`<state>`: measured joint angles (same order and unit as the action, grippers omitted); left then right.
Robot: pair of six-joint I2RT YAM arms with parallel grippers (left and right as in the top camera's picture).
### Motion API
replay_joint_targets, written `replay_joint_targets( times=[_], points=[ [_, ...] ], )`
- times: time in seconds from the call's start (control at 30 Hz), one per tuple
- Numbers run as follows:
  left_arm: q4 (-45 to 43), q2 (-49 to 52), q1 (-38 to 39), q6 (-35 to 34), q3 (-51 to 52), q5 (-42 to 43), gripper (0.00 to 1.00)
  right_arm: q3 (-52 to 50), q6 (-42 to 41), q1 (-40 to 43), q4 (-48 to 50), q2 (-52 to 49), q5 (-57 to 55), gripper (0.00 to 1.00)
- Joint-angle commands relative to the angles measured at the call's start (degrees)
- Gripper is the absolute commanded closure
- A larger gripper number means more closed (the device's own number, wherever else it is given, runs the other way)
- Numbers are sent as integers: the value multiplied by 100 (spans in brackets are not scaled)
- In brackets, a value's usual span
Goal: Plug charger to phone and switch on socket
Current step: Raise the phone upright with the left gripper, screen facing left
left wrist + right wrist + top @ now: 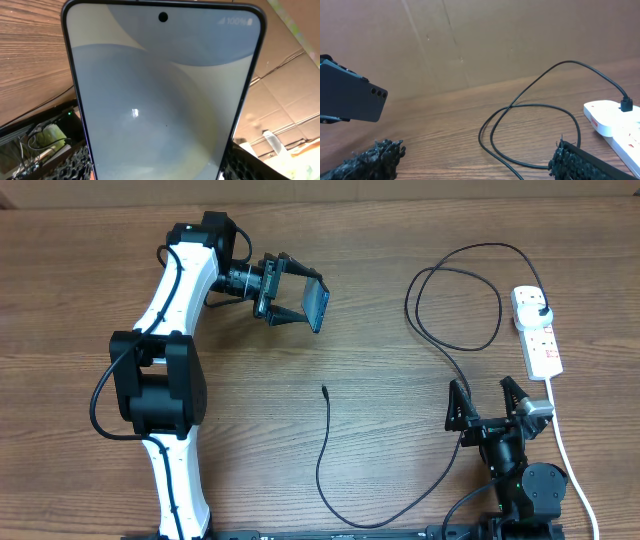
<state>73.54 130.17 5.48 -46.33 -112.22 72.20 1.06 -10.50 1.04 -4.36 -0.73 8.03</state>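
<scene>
Inspecting the overhead view, you had the left hand (300, 300) pinching the phone (318, 305) by its two long edges, one finger on each side. The handset stood on edge, lifted clear of the table (260, 460), at the far left-centre of the work area. The left wrist camera confirmed the grip: the lit pale blue-grey screen filled the view, with the front lens at the top and a battery mark in the top corner. The hand's black finger pads (75, 167) pressed against both sides at the lower end.

Your right hand (481, 385) was spread wide and held nothing. It was raised over the near right of the table, just beside the near end of the white power strip (543, 350). Its own camera showed both fingers (370, 160) well apart, with bare table between them.

The charger (440, 290) was plugged in at one end only. Its black plug (541, 311) sat in a white adapter at the far end of the power strip. From there the thin cable made a large loop on the table and passed to the left of the right hand. It then ran along the near edge and curved back up to the connector tip (325, 389). That tip lay loose on the table between the two arms, well apart from the phone and touching neither hand. The strip's thick white cord (568, 460) ran off toward the near right corner. You could see red marks on the strip, but the position of its switches could not be told.
</scene>
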Motion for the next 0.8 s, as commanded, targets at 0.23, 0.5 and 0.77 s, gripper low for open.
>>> replay_joint_targets(
  times=[0.23, 0.5, 0.77],
  points=[
    [15, -76, -20, 48, -173, 105, 96, -61, 2, -39, 15, 57, -70, 0],
    [15, -76, -20, 48, -173, 85, 96, -61, 2, -39, 15, 57, -70, 0],
    [15, -76, -20, 48, -173, 85, 96, -59, 0, -39, 15, 57, -70, 0]
  ],
)
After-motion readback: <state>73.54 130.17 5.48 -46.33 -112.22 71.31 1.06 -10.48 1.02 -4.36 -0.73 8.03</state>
